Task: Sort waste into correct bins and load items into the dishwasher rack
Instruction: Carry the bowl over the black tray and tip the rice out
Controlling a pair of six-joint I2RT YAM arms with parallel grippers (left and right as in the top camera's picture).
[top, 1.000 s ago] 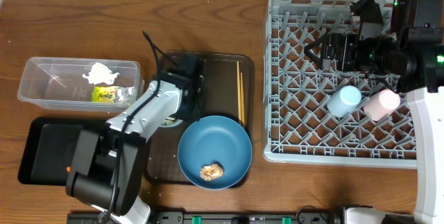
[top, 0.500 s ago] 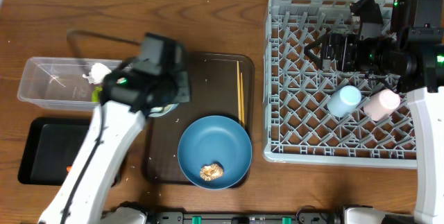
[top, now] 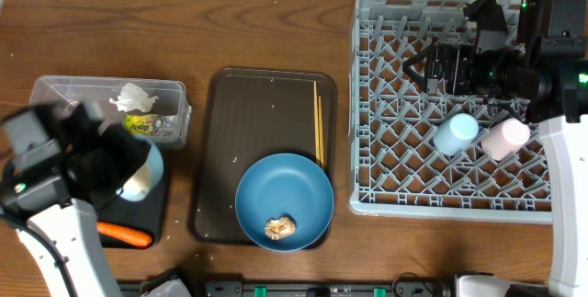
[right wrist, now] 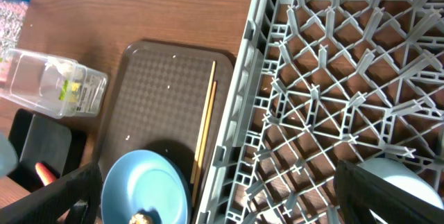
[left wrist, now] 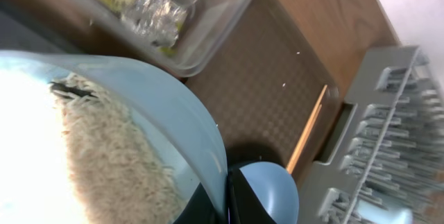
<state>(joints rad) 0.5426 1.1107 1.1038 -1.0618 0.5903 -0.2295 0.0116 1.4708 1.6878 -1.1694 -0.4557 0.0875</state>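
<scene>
Your left gripper (left wrist: 226,197) is clenched on the rim of the small white-blue bowl (top: 140,174), which is tilted above the black tray (top: 159,220) at near left. Tip slowly and keep the rice (left wrist: 104,154) inside the tray walls. Your right gripper (right wrist: 222,193) hangs released over the rack (top: 404,150).

The left claw (left wrist: 225,197) has swung left off the brown serving tray (top: 266,118), carrying the small white-blue bowl (top: 142,176) by its rim. The bowl, tipped on its side with the white rice (left wrist: 104,161) inside, now hangs over the black tray (top: 154,222). The orange carrot (top: 124,234), earlier mostly hidden by the arm, shows just below the claw.
</scene>
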